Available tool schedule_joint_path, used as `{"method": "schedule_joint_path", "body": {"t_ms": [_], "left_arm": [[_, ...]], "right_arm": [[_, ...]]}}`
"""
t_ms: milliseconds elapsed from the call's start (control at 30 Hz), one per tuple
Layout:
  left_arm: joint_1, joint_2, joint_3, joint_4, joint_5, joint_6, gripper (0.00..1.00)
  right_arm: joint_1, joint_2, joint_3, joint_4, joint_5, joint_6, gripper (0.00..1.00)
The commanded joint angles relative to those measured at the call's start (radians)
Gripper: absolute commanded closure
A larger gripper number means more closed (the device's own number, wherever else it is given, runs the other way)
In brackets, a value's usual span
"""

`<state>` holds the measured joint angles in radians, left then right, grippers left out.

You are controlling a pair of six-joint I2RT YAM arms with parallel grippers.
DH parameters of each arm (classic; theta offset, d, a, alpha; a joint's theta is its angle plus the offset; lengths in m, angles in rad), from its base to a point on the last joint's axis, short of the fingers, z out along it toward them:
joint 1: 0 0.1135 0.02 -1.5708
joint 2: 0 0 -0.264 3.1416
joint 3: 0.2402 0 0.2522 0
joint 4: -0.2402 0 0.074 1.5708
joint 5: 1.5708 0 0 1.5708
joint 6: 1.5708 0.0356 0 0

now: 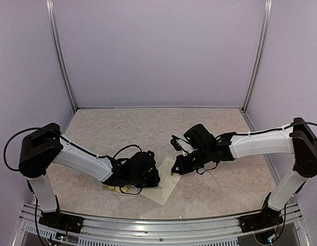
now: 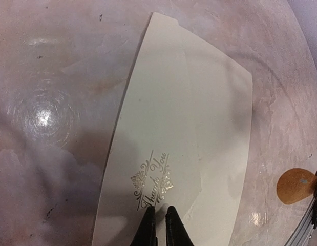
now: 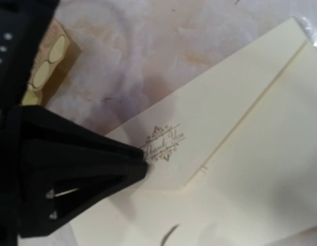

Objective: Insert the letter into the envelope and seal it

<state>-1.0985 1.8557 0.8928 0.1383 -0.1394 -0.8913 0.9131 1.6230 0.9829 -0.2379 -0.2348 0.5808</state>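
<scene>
Pale marbled counter (image 1: pixel 148 128) underneath all of it. Two white-and-black arms coming in from the near corners toward the front middle: left arm (image 1: pixel 81 156) low and bent, right arm (image 1: pixel 260 143) stretched across from the right.

Cream envelope (image 1: pixel 168 192) flat on the counter at the front middle, between the two claws. Set askew to the counter's edges, one corner toward the near edge. Long axis, seen from the left wrist, running away from the left claw and leaning slightly rightward. Flap (image 2: pixel 161 123) folded over the body, hinged on the long edge at the left of that view, its point aimed across the short way toward the right arm's side.

Tan sticker card (image 3: pixel 50 54) on the counter to the left of the envelope, partly under the left arm from above.

Left claw (image 2: pixel 159 210): nearly closed, only a thin slit between the fingers (image 2: pixel 148 225), nothing seen pinched there. Tips down at the flap, right by the print.

Right claw (image 1: pixel 174 170): closed tight, pinching a round tan sticker (image 2: pixel 292 185) by its edge. Held just off the envelope's right long edge, apart from the paper in the left wrist view.

Smallest: gold "Thank You" print (image 2: pixel 153 180) near the flap's point.
</scene>
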Motion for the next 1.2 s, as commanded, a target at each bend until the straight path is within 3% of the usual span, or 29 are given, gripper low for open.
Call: {"method": "schedule_joint_path", "body": {"t_ms": [0,467,1167], "left_arm": [[-0.009,0.031,-0.023,-0.008,0.012,-0.015,0.93],[-0.017,0.032,-0.023,-0.011,0.004,-0.021,0.94],[-0.019,0.044,-0.018,-0.012,0.011,-0.021,0.94]], "right_arm": [[0.02,0.046,0.036,-0.017,0.018,0.003,1.0],[0.044,0.152,0.103,-0.089,0.098,0.017,1.0],[0.052,0.223,0.136,-0.075,0.068,0.009,1.0]]}}
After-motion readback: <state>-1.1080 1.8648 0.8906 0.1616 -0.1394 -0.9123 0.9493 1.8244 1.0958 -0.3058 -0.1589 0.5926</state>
